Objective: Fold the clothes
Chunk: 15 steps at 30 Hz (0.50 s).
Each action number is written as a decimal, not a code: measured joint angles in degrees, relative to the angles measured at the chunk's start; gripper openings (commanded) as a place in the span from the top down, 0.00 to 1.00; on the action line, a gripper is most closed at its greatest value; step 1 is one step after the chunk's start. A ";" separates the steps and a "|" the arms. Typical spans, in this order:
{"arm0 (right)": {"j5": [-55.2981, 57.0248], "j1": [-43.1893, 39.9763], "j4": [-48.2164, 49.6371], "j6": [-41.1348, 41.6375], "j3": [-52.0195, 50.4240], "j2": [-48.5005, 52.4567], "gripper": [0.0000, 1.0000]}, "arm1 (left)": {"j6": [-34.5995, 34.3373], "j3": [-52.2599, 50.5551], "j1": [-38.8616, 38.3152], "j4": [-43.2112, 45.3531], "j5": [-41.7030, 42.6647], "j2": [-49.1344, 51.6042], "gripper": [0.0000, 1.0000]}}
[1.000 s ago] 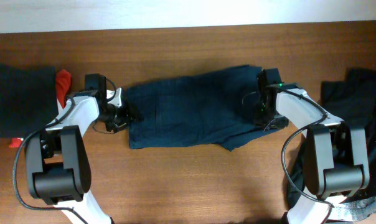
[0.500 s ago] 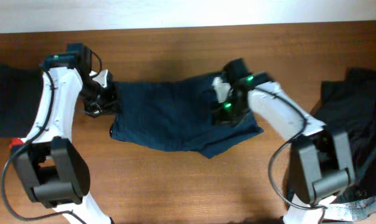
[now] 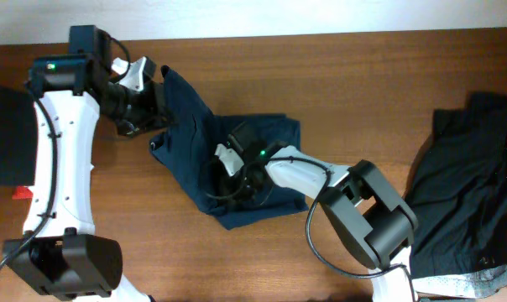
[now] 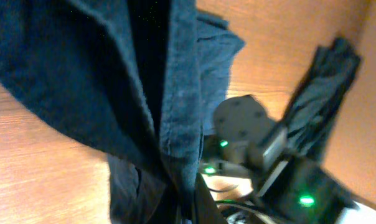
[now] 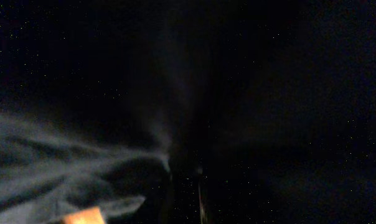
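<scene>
Overhead, the left gripper (image 3: 155, 106) is holding one end of the soft navy cotton shorts (image 3: 270, 134) raised off the brown wooden table (image 3: 388, 84), seemingly for folding, the right gripper (image 3: 233, 173) sweeping left across mid-cloth; left wrist, fabric hanging from clamped jaws; right wrist, darkness hiding its grip.

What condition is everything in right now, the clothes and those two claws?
navy shorts: bunched up, not folded, one end lifted by a claw.
left gripper: shut on the shorts' edge.
right gripper: down on the middle of the shorts; buried in fabric, so open or shut is unclear.
dark garments: loose, unfolded heap at the right.
black cloth: lying flat at the left edge, looks folded.
</scene>
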 measured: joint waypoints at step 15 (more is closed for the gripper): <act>19.56 -23.17 -32.52 -9.46 1.42 -4.70 0.73 | -3.15 -0.63 -24.48 5.99 -12.28 6.29 0.99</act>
